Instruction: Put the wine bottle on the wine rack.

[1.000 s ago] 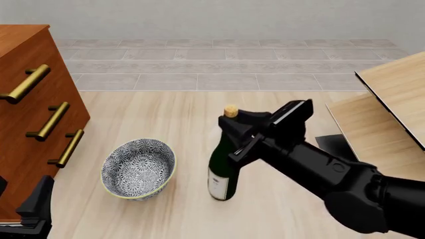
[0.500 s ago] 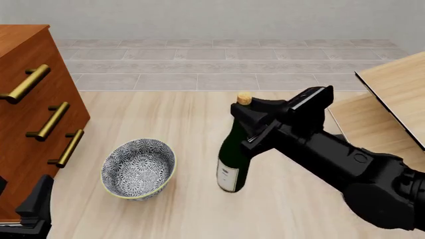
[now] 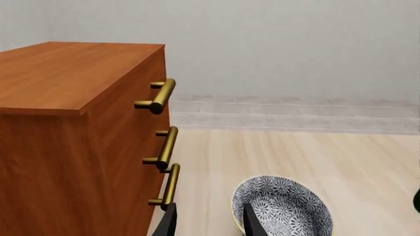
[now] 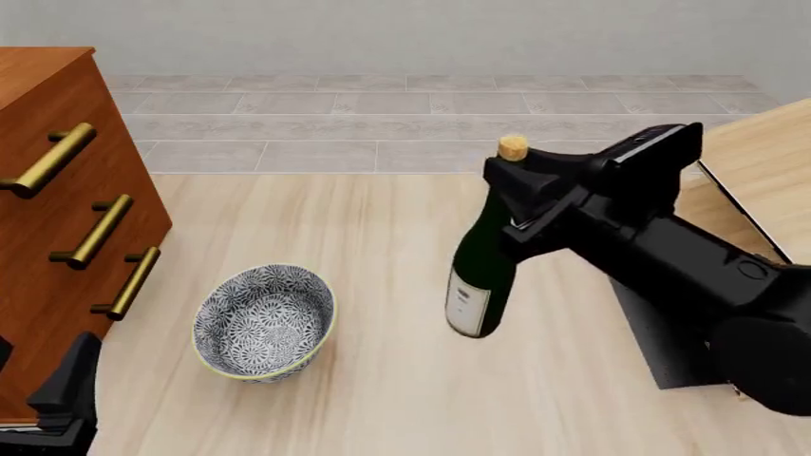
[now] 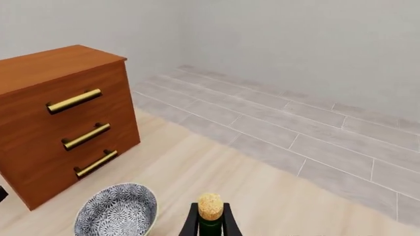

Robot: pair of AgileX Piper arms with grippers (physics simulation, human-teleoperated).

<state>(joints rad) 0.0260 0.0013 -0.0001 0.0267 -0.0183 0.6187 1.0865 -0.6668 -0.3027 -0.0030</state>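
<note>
The wine bottle [image 4: 480, 280] is dark green with a tan cork [image 4: 512, 147] and a white label. It hangs a little tilted above the table, right of centre in the front view. My right gripper [image 4: 514, 195] is shut on its neck just under the cork. The right wrist view shows the cork [image 5: 211, 205] between the two fingers. The wine rack [image 4: 773, 142], pale wood panels with dark edges, stands at the far right, partly hidden by my right arm. My left gripper [image 3: 210, 223] is open and empty, low at the near left beside the cabinet.
A reddish-brown cabinet [image 4: 51, 190] with brass handles stands on the left and also shows in the left wrist view [image 3: 78, 123]. A blue-and-white patterned bowl [image 4: 264, 321] sits on the table between the cabinet and the bottle, just ahead of my left fingers [image 3: 253, 223].
My right gripper has lifted the wine bottle off the table and carried it up and to the right, toward the wine rack. The left arm and bowl have not moved.
</note>
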